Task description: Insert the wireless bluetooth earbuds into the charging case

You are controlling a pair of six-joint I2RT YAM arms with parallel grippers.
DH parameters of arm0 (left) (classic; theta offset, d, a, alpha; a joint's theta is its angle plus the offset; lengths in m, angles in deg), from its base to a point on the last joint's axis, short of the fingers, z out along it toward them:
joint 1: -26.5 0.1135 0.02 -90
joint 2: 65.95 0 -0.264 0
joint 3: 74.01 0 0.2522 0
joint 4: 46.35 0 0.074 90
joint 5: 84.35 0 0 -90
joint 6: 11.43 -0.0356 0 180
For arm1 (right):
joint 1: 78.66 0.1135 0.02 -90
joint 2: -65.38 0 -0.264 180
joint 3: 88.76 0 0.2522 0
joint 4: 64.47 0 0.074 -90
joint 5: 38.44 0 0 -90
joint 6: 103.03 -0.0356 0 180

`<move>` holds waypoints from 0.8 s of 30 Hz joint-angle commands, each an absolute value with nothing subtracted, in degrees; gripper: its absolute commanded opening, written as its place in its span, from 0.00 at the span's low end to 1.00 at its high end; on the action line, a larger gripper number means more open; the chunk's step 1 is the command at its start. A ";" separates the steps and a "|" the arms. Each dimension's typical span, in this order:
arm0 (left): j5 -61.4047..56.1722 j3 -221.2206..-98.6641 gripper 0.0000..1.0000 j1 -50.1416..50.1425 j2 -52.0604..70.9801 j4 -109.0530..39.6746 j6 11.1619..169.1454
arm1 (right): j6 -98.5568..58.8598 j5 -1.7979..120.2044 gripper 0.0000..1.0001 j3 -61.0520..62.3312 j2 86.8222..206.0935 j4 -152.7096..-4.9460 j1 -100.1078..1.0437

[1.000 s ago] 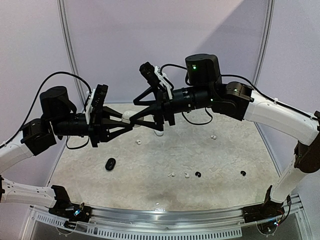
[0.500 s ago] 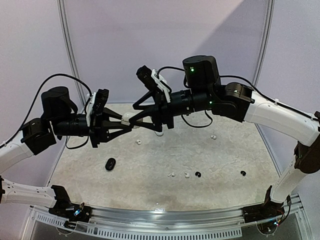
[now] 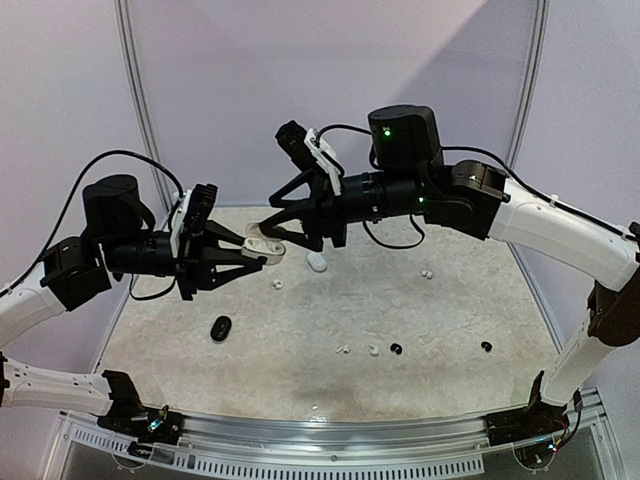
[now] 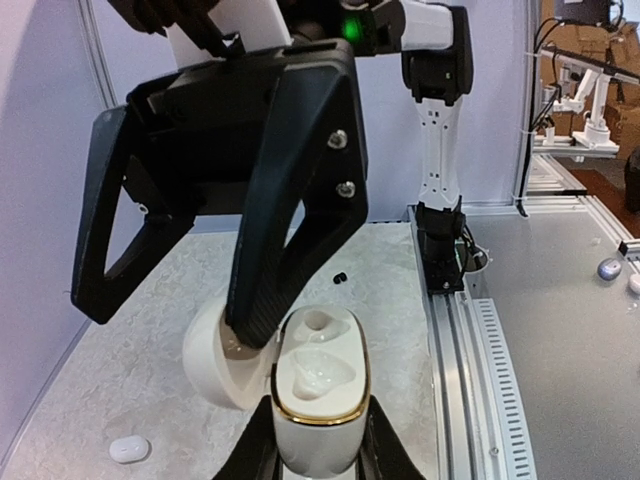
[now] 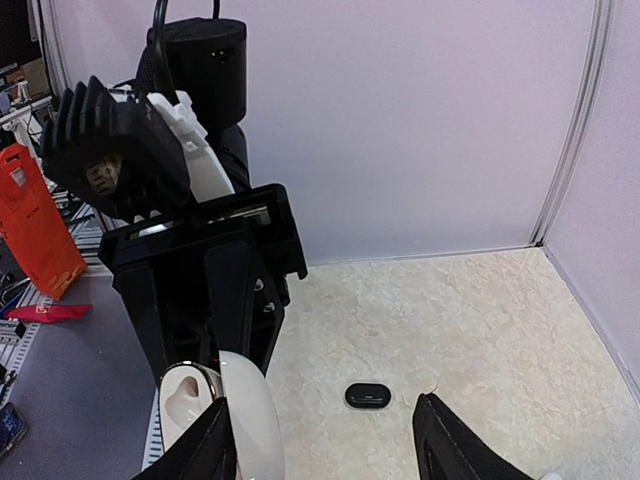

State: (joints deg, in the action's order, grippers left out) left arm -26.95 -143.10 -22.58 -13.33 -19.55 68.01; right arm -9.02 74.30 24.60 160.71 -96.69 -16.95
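My left gripper is shut on a white charging case with a gold rim, held above the table. Its lid hangs open to one side and both sockets are bare. My right gripper is open, and one of its fingers rests against the inside of the lid. On the table lie white earbuds and black earbuds. Neither gripper holds an earbud.
A closed white case lies on the table just beyond the grippers. A closed black case sits at the near left. White walls enclose the table on three sides, and a metal rail runs along the front.
The right gripper moved slightly sideways against the held case and narrowed a little. The case lid, shut before, now stands open. The left gripper kept its hold.
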 commanded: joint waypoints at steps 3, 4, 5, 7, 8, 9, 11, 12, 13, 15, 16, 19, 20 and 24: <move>-28.39 -141.79 0.00 -23.09 -14.55 -25.75 73.90 | -8.14 73.91 0.60 25.29 162.80 -99.76 -17.39; -27.98 -141.37 0.00 -23.01 -14.73 -27.27 75.32 | -8.15 74.16 0.60 25.41 162.90 -100.17 -17.40; -27.52 -140.90 0.00 -22.86 -14.85 -28.82 77.28 | -8.16 74.35 0.60 25.63 163.29 -100.70 -17.37; -26.80 -140.05 0.00 -22.60 -14.98 -31.31 80.86 | -8.58 74.63 0.61 26.32 163.97 -101.64 -17.40; -26.63 -139.65 0.00 -22.55 -15.03 -31.58 82.20 | -8.99 74.78 0.61 26.60 164.38 -101.90 -17.37; -26.54 -139.18 0.00 -22.54 -14.99 -31.61 83.04 | -9.34 75.08 0.61 26.96 164.57 -101.96 -17.47; -26.14 -138.13 0.00 -22.46 -15.10 -34.46 84.72 | -9.97 75.96 0.61 27.28 164.84 -101.59 -17.49; -25.72 -137.73 0.00 -22.46 -15.18 -34.97 85.37 | -10.22 76.45 0.62 27.43 164.79 -101.10 -17.56; -25.47 -137.44 0.00 -22.33 -15.23 -35.34 85.81 | -10.57 76.89 0.62 27.62 164.78 -100.87 -17.60; -24.94 -137.03 0.00 -21.93 -15.28 -35.88 86.69 | -11.53 77.84 0.63 27.97 164.70 -100.08 -17.80; -24.68 -136.81 0.00 -21.60 -15.34 -36.11 87.23 | -11.95 78.35 0.63 28.07 164.61 -99.55 -17.89; -24.42 -136.18 0.00 -20.53 -15.39 -37.01 88.69 | -12.76 79.12 0.64 28.19 164.27 -98.15 -18.00; -24.27 -136.01 0.00 -20.18 -15.34 -37.25 89.02 | -12.77 79.30 0.64 28.39 164.26 -98.06 -18.00; -22.86 -135.47 0.00 -18.95 -15.60 -37.49 90.82 | -12.75 80.62 0.70 29.42 164.66 -97.14 -18.00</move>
State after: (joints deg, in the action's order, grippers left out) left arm -24.88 -136.39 -20.66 -14.62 -33.32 87.94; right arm -12.08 78.11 27.66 163.37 -97.39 -17.97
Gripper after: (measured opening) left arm 0.214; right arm 0.675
